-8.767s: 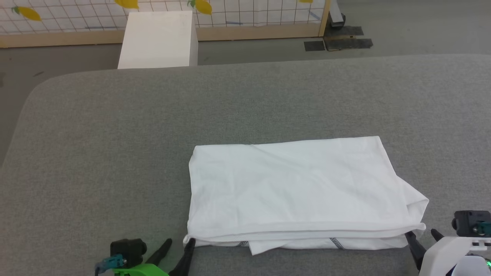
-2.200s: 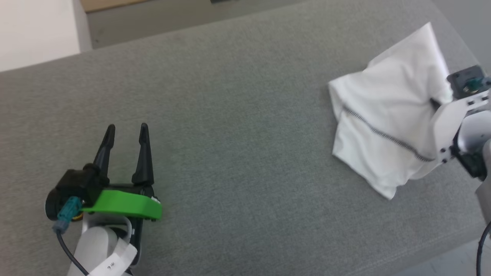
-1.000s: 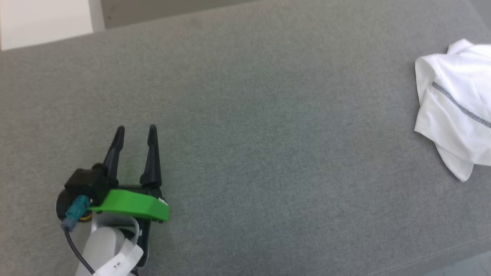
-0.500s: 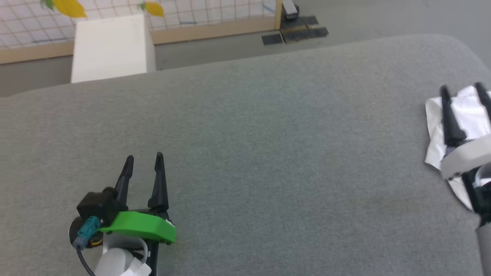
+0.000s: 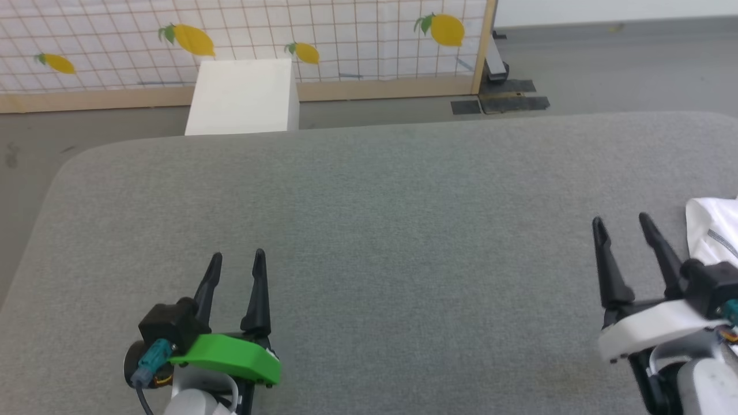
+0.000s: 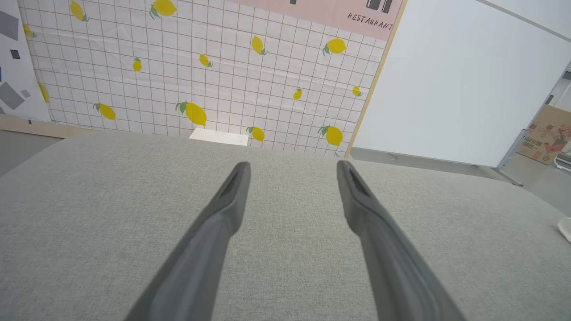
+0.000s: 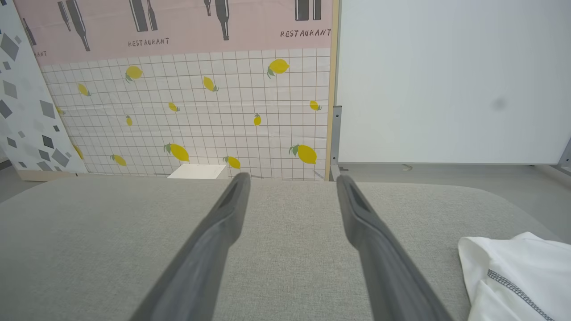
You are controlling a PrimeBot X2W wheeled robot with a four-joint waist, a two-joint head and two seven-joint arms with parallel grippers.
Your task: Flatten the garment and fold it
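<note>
Facing you is a grey fabric bench (image 5: pixel 403 202), beyond it a lemon-print wall (image 5: pixel 346 34) and a white box (image 5: pixel 242 98). Your left fingers (image 5: pixel 258 288) and right fingers (image 5: pixel 606 265) stand wide, empty; the garment (image 5: pixel 712 230) lies just right of the right fingers.

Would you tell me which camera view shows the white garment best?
The right wrist view: the garment lies bunched at its lower right, its dotted seam legible. The head view catches a cropped edge of it at its right border; the left wrist view has a tiny white sliver, too small to identify.
</note>
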